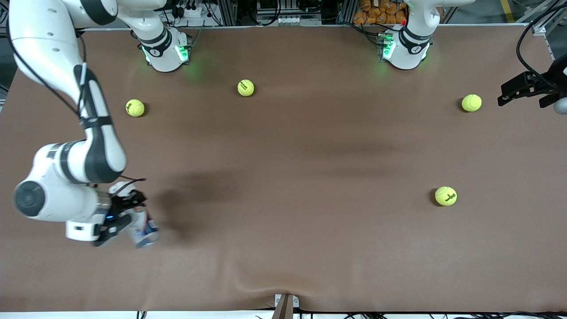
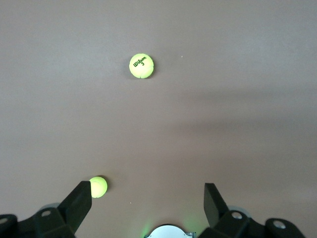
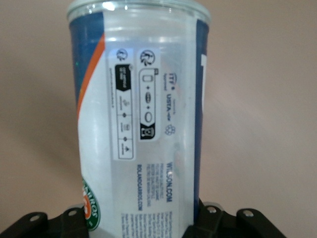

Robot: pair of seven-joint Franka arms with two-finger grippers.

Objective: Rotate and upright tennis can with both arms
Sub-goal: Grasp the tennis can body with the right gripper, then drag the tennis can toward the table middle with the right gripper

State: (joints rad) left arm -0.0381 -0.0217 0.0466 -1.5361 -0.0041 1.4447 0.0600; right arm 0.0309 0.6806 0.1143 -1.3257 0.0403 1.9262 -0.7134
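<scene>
Right gripper (image 1: 126, 221), fingers pinching the tennis can (image 1: 142, 228) near the bench's (image 1: 283, 155) front edge at the right arm's end. Left gripper (image 1: 516, 91), fingers spread, waits above the bench's other end near a tennis ball (image 1: 471, 103).

Counting it up: four tennis balls (image 1: 135, 107) (image 1: 246, 87) (image 1: 471, 103) (image 1: 445, 196), one tennis can (image 1: 142, 228), two robot arms (image 1: 66, 146) (image 1: 414, 40), two grippers (image 1: 116, 218) (image 1: 522, 91).

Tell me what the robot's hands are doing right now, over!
Right gripper shut on tennis can, at the right arm's end of the table. Left gripper open, waiting high over the table. Four tennis balls scattered, none blocking.
</scene>
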